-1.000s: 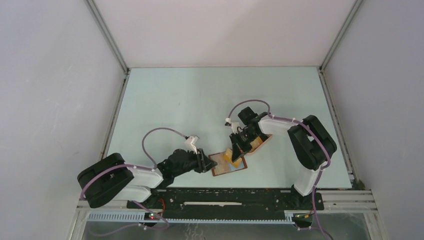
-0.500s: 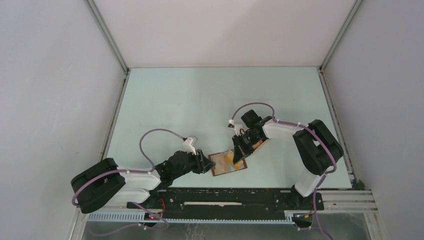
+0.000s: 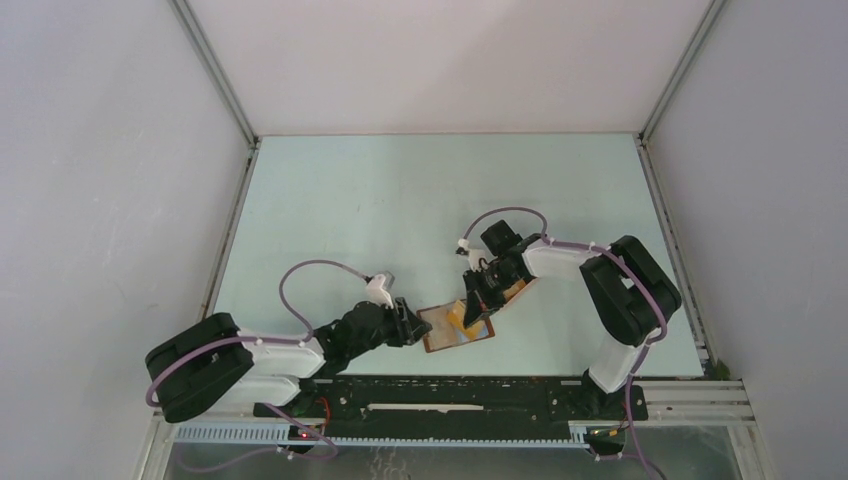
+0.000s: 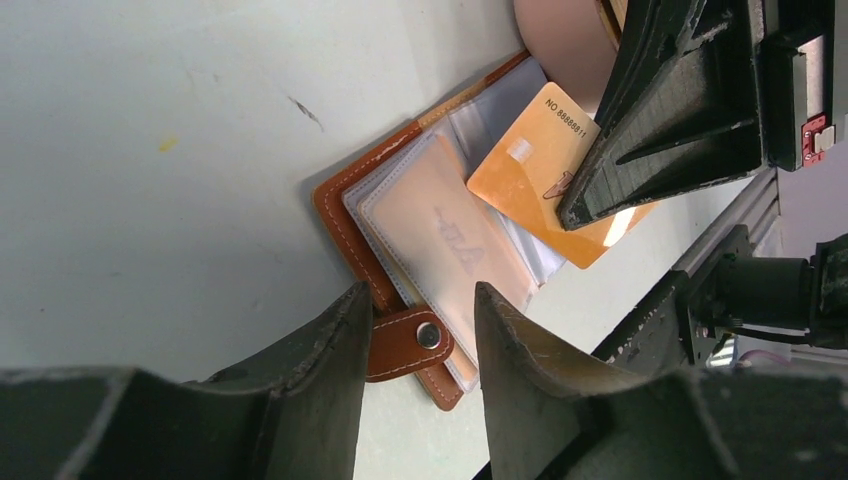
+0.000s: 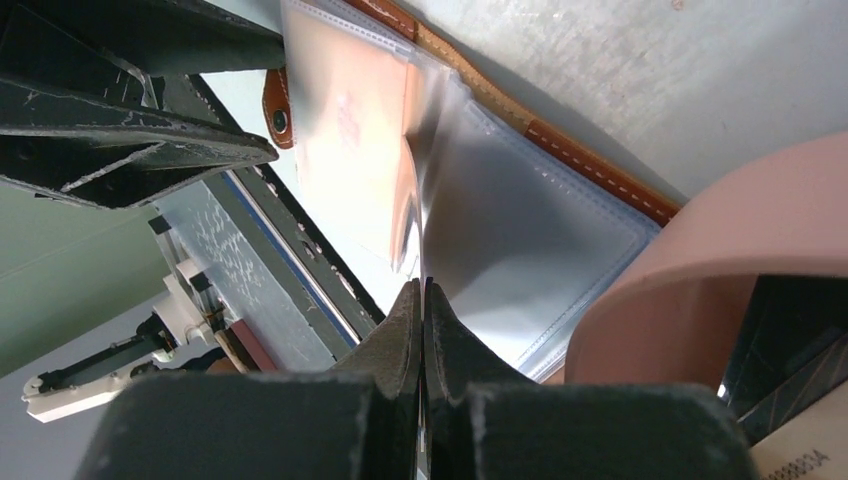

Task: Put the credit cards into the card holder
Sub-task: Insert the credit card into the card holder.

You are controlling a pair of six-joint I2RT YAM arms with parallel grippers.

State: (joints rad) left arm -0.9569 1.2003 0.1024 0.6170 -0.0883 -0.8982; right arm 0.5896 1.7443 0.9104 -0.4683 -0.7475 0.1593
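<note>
The card holder lies open near the table's front edge, brown leather with clear sleeves and a snap tab. My left gripper is open just above it, one jaw on each side of the tab. My right gripper is shut on a yellow-orange credit card, holding it tilted over the holder's right-hand sleeves. In the right wrist view the card shows only edge-on between the shut fingertips, above a clear sleeve. Of the other credit cards, parts of a black card and a pale numbered card show in the pink tray.
A pink oval tray sits just right of the holder, under my right wrist, and its rim touches the holder's corner. The black base rail runs along the near edge. My two grippers are close together.
My left gripper's jaws have spread wider over the snap tab. My right gripper has moved slightly toward the holder with the orange card still in it.
</note>
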